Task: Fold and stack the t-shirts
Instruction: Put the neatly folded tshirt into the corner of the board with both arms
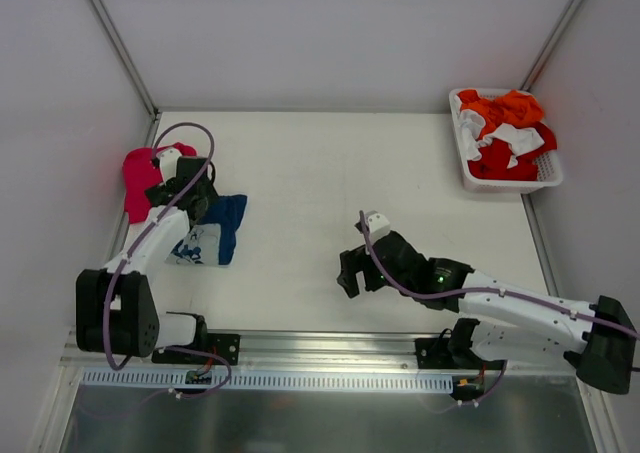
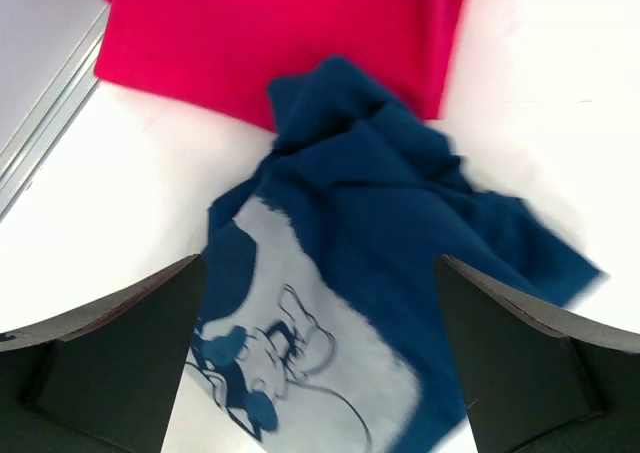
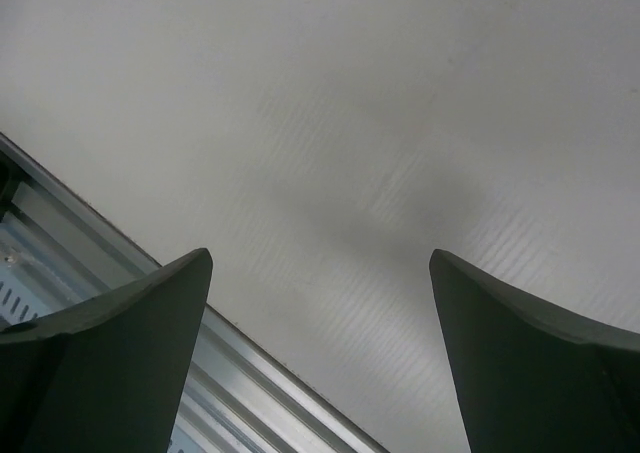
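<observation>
White surface carries one red t-shirt touching one navy t-shirt, and one basket. The left gripper and right gripper are both spread and empty.

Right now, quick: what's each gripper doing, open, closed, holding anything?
Left gripper: open, holding nothing, above the navy t-shirt.
Right gripper: open, holding nothing, over the table.

Dark navy blue cloth t-shirt with a pale grey print panel and blue cartoon linework, beside a plain magenta-red cloth t-shirt on the matte white table — the white slotted plastic basket shows orange, red and white cloths.
</observation>
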Robot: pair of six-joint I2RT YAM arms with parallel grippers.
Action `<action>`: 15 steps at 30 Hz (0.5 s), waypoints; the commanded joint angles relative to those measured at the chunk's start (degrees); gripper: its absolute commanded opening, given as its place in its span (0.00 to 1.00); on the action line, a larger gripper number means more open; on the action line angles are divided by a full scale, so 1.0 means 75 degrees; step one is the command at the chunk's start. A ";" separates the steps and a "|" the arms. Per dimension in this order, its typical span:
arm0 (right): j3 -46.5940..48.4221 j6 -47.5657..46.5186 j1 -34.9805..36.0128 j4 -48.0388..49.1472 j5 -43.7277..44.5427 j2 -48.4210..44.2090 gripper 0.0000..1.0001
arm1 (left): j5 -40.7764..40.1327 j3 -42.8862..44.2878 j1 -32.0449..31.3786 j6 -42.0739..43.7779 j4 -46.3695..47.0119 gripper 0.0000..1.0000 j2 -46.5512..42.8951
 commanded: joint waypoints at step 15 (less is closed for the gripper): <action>0.3652 -0.0295 -0.0141 0.3303 -0.2783 0.5539 0.97 | -0.0757 -0.1677 -0.1305 -0.0972 -0.0675 0.99 -0.2827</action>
